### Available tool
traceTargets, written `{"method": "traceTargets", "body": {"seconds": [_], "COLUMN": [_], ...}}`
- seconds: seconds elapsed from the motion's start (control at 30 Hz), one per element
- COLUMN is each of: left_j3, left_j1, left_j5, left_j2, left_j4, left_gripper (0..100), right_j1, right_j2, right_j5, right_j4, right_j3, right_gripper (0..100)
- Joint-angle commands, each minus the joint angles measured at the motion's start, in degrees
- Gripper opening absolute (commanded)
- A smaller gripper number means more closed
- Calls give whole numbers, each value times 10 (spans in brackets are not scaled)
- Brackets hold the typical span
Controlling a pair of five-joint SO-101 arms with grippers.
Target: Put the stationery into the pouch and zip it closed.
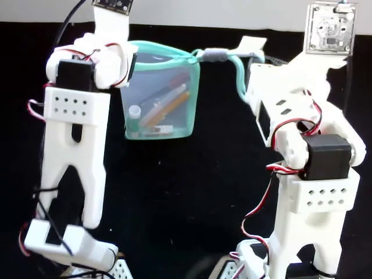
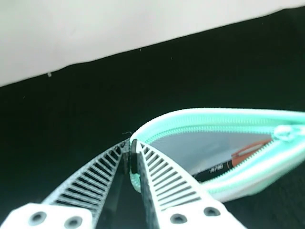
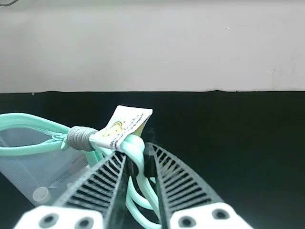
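So the pouch (image 1: 160, 99) is strung up between the two arms over the black table (image 1: 192, 192), hanging by its top edge; it's a see-through soft case with mint-green trim all round, and you can look straight through the side at the stationery (image 1: 165, 104) piled in the bottom; there's an orange pencil-looking stick (image 1: 171, 106) leaning diagonally and a small white-capped thing (image 1: 135, 111) at the low corner nearest the left arm.

From the left wrist view the left gripper (image 2: 129, 160) has its ribbed fingers pinched together on the very end of the pouch's rim; the zipper (image 2: 205, 117) gapes in a long oval, mouth not zipped, with the slider (image 2: 286, 132) sitting way down at the far end; a black pen (image 2: 214, 170) and something reddish-orange (image 2: 248, 150) peek out inside.

On the other end, the right gripper (image 3: 138, 160) is clamped on the mint cord loop (image 3: 136, 150) coming off the pouch; just past the fingertips there's a grey wrap (image 3: 78, 138) binding the cord and a little white-and-yellow tag (image 3: 126, 123) sticking up; white wall (image 3: 152, 47) behind.
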Motion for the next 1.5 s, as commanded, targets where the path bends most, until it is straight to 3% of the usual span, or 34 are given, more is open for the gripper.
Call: {"method": "traceTargets", "body": {"seconds": [0.0,0.2,0.37,0.53,1.37,1.47], "left_j3": [-37,-205,-327,-369,-633,-630], "left_j1": [36,40,38,36,39,41], "left_j5": [-1,0,0,-3,-3,-3], "left_j2": [82,82,86,82,81,71], "left_j4": [22,98,188,205,223,223], "left_gripper": [8,21,162,223,219,160], "right_j1": [15,15,22,22,22,22], "right_j2": [-14,-14,-14,-14,-13,-13], "right_j5": [-4,15,15,16,15,13], "right_j4": [-18,-18,-18,-18,-26,-27], "right_j3": [-15,-15,-15,-15,-15,-15], "right_gripper": [5,5,5,5,5,5]}}
